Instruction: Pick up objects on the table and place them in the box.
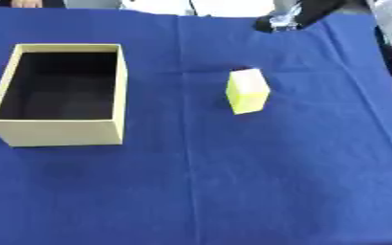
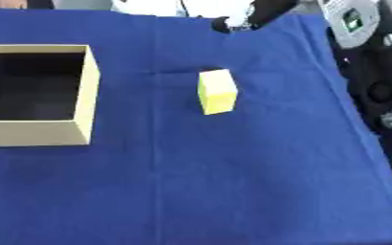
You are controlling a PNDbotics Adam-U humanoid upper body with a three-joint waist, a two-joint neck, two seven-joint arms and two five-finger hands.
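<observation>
Lying alone near the middle of the surface (image 1: 275, 182), a yellow block (image 1: 248, 90) rests on the blue cloth (image 1: 233, 201), tilted a little askew to the cloth's creases, with a paler top face and brighter yellow sides. Well apart from it, toward the left edge, stands an open box (image 1: 61, 131) with pale cream walls and a dark inside; nothing shows within it. At the far edge, right of the middle, a dark arm comes in from the upper right, and the right hand (image 1: 276, 23) hangs at its end, above the cloth and well beyond the block, touching neither block nor box. It is a dark, blurred shape, so whether its fingers are straight or curled cannot be told. The left hand shows in neither view.
</observation>
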